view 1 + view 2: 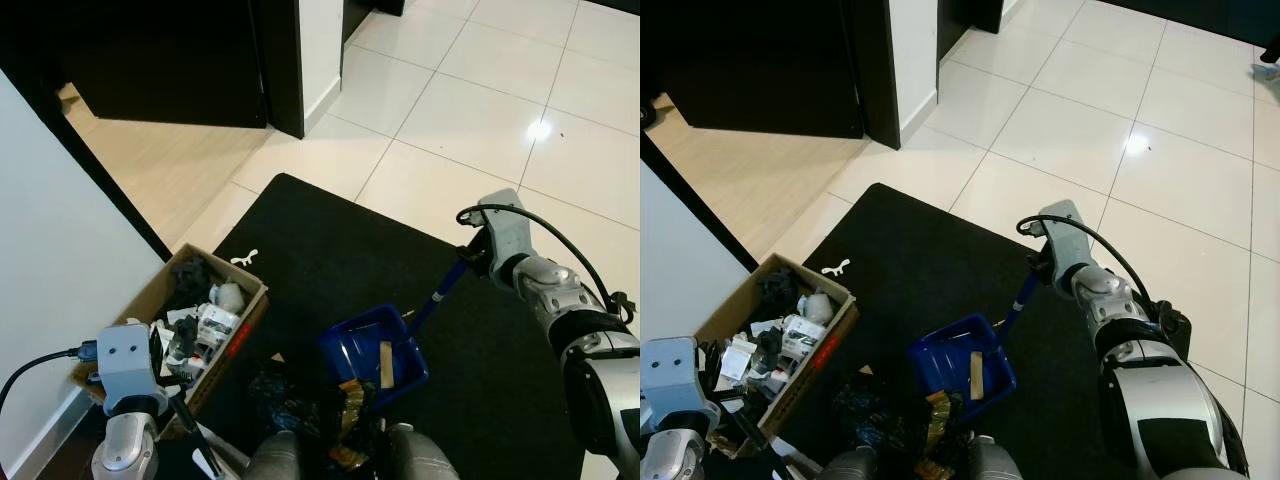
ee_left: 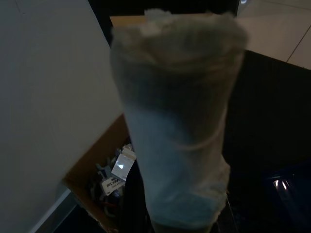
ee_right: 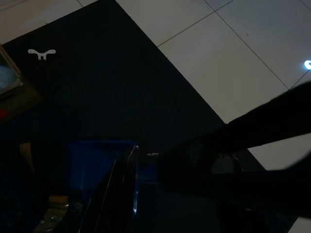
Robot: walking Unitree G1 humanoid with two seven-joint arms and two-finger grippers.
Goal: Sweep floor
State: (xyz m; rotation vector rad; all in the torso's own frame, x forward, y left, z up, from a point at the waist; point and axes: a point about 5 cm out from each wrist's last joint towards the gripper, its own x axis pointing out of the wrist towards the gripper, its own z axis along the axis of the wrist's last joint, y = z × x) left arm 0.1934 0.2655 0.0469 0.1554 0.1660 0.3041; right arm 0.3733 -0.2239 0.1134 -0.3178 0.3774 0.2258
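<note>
While the right gripper (image 1: pixel 468 262) is clamping the handle of the blue dustpan (image 1: pixel 372 352), the head views are showing the pan lying on the black mat (image 1: pixel 330 250) with scraps inside and debris (image 1: pixel 345 405) beside it, so sweeping appears partly done. Left wrist view: a pale wrapped handle (image 2: pixel 177 121) is blocking the fingers; grip cannot be told. Right wrist view: the dustpan is appearing dimly beneath dark fingers.

A black mat (image 1: pixel 330 260) with a small white mark (image 1: pixel 244 259) covers the frame's centre; at lower left an open cardboard box (image 1: pixel 150 295) of mixed scraps sits against a white wall (image 1: pixel 50 230)
</note>
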